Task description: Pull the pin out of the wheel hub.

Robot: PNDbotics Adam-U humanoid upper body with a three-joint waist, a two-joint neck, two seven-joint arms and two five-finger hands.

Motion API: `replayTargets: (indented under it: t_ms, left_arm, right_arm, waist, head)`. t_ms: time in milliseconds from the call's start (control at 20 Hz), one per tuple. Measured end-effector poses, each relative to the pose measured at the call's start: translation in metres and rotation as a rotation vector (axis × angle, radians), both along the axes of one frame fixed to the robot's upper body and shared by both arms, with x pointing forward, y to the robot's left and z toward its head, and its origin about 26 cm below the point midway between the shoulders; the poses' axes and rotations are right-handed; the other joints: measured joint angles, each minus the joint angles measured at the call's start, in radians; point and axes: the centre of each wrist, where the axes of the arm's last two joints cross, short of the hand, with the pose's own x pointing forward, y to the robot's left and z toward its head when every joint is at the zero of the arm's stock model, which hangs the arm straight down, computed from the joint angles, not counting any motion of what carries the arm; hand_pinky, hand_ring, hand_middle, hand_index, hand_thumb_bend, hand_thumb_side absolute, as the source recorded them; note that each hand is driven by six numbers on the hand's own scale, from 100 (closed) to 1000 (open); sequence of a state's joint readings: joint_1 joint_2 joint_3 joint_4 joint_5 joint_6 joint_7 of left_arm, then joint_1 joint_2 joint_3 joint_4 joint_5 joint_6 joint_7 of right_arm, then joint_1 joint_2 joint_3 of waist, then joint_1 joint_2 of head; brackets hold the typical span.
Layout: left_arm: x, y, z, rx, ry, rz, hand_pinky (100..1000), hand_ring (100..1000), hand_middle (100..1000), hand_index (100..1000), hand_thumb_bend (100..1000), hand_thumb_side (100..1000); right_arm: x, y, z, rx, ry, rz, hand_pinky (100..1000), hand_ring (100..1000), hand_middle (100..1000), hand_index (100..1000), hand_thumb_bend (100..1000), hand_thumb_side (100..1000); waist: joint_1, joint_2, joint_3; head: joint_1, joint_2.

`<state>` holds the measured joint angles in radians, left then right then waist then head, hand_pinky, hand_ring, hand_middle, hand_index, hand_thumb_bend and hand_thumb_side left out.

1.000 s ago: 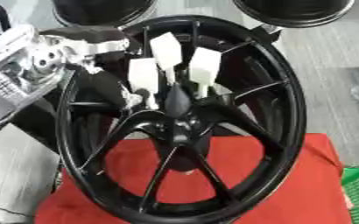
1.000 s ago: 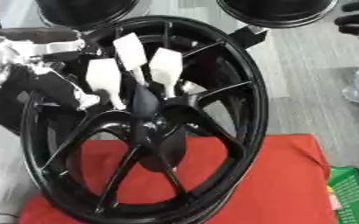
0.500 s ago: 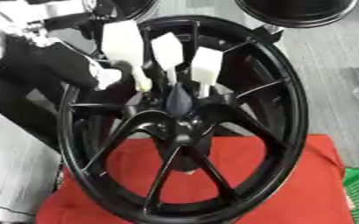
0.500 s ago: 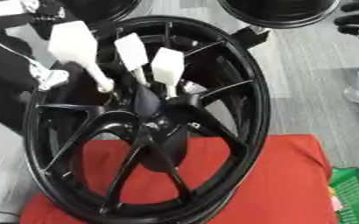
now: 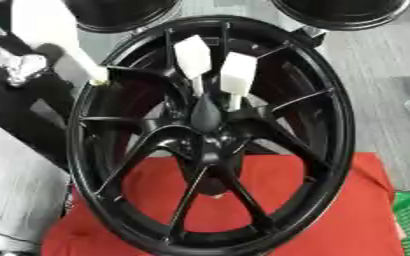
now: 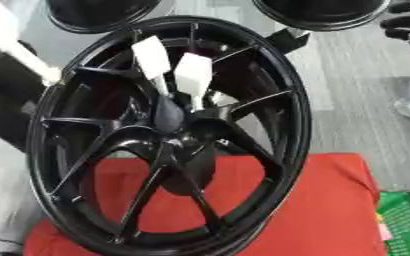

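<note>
A black spoked wheel stands tilted on a red cloth, and two white pins stand side by side in its hub, wide heads uppermost. A third white pin is clear of the hub at the upper left, its slim tip just beside the wheel's rim. The left hand shows only as blurred silver and black beside that pin; its fingers are clamped on it.

Wheel glossy black metal; pins matt white; red cloth.
</note>
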<state>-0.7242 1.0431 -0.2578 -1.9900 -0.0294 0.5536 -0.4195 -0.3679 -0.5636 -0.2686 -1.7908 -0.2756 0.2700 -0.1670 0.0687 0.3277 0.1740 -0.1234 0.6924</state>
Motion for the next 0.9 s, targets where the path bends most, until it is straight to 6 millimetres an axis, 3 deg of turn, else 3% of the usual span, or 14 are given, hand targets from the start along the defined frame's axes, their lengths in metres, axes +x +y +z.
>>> replayTargets:
  t_ms: [350,500,700,750,800,900]
  left_arm:
    - [-0.005,0.043,-0.017,-0.05,-0.045,0.163,770,688,501,475,100,226]
    - [-0.003,0.054,-0.022,0.011,-0.079,0.211,798,738,561,566,100,210]
    - [0.002,0.062,-0.027,0.094,-0.064,0.204,816,772,621,655,208,204]
    - [0.003,0.064,-0.028,0.111,-0.055,0.197,823,791,662,723,210,301]
    - [0.005,0.065,-0.029,0.124,-0.046,0.191,837,819,716,803,213,476]
    - [0.007,0.069,-0.03,0.142,-0.031,0.183,849,843,759,884,264,657]
  right_arm:
    - [-0.002,-0.005,0.001,0.006,-0.014,-0.026,742,638,631,716,100,610]
    - [-0.003,-0.006,0.002,0.011,-0.02,-0.034,743,638,631,716,100,608]
    - [-0.003,-0.006,0.002,0.013,-0.023,-0.037,743,639,632,716,100,609]
    - [-0.003,-0.007,0.002,0.013,-0.023,-0.037,743,639,632,716,100,609]
    - [-0.003,-0.006,0.002,0.013,-0.023,-0.037,743,639,632,716,100,608]
    - [-0.003,-0.006,0.002,0.013,-0.023,-0.037,742,638,632,716,100,608]
  waist:
    - [-0.004,0.002,0.005]
    - [-0.005,0.003,0.005]
    - [-0.006,0.003,0.005]
    - [-0.006,0.003,0.005]
    - [-0.006,0.003,0.005]
    - [-0.006,0.003,0.004]
  head:
    - [-0.01,0.0]
    - [-0.012,0.0]
    - [-0.012,0.0]
    - [-0.011,0.0]
    - [-0.011,0.0]
    - [-0.011,-0.001]
